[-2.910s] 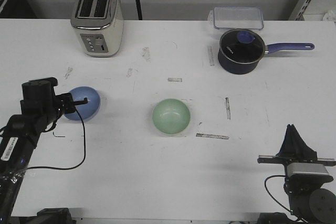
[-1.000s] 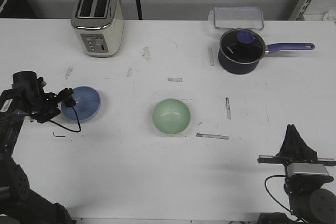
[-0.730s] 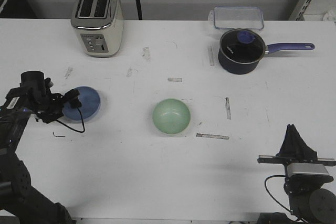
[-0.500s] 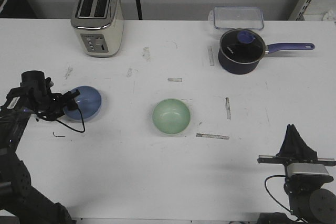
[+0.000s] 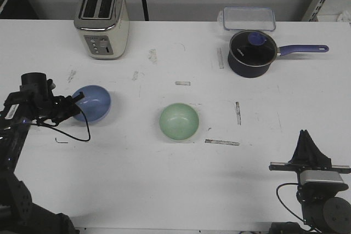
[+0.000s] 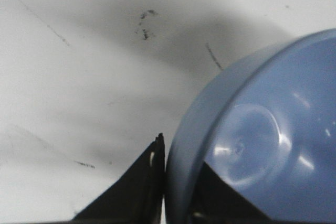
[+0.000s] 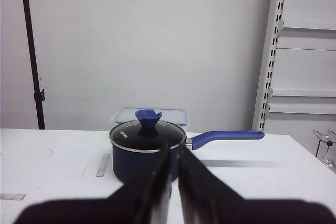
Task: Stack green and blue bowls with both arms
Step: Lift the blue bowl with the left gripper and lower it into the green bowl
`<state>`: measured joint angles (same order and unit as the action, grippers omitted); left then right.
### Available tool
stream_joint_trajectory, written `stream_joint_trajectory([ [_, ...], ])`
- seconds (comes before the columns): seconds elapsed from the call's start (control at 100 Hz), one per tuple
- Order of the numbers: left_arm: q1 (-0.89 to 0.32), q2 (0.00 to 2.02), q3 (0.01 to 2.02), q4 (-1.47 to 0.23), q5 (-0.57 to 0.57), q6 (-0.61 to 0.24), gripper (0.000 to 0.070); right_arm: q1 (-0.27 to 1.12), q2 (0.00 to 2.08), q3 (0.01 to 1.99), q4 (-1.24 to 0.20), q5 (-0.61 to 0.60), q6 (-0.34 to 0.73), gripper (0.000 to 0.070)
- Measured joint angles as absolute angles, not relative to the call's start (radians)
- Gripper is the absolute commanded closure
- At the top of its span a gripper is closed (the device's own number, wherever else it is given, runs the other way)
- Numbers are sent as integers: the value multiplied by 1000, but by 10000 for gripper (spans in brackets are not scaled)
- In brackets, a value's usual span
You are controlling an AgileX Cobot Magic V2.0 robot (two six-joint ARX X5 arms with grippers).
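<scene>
The blue bowl (image 5: 92,103) is at the left of the table, tilted and lifted a little. My left gripper (image 5: 74,102) is shut on its left rim; in the left wrist view the rim of the bowl (image 6: 262,129) sits between the two black fingers (image 6: 142,187). The green bowl (image 5: 179,121) rests upright near the table's middle, apart from both grippers. My right gripper (image 5: 305,145) is at the front right edge, shut and empty, its fingers (image 7: 157,182) nearly touching in the right wrist view.
A toaster (image 5: 102,20) stands at the back left. A dark navy saucepan (image 5: 251,53) with a purple handle and a clear lidded box (image 5: 248,18) stand at the back right; the saucepan also shows in the right wrist view (image 7: 147,148). A black cable (image 5: 71,135) hangs from the left arm.
My left gripper has closed on the blue bowl's rim and lifted it, tilting it and shifting it slightly right and toward the back. The green bowl and right arm have not moved.
</scene>
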<state>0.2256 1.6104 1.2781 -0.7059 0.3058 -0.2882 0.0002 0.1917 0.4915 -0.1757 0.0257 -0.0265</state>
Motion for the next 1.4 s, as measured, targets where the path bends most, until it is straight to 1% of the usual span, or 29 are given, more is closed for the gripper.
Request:
stream_joint_trajectory([
  [0.1,197,1560,1283,-738,305,-296,699,0,192,492,-176,26,-27,686],
  [0.18,149,1549,1297,-760,305,-300,699,0,192,492,-176,26,-27,686],
  [0.3,33,1549,1325,-786,305,-303,699,0,192,492,-176,26,-27,686],
  [0.54,-197,1558,1441,-762,305,-337,699,0,192,492,-176,26,-27,686],
  [0.77,-377,1657,1533,-755,303,-344,699,0,192,492,-176,26,-27,686],
  [0.98,-461,1771,1599,-752,301,-344,699,0,192,492,-176,26,-27,686],
  [1.12,-504,1807,1619,-703,300,-354,699,0,192,492,-176,26,-27,686],
  [1.4,-527,1861,1619,-707,298,-356,699,0,192,492,-175,26,-27,686],
])
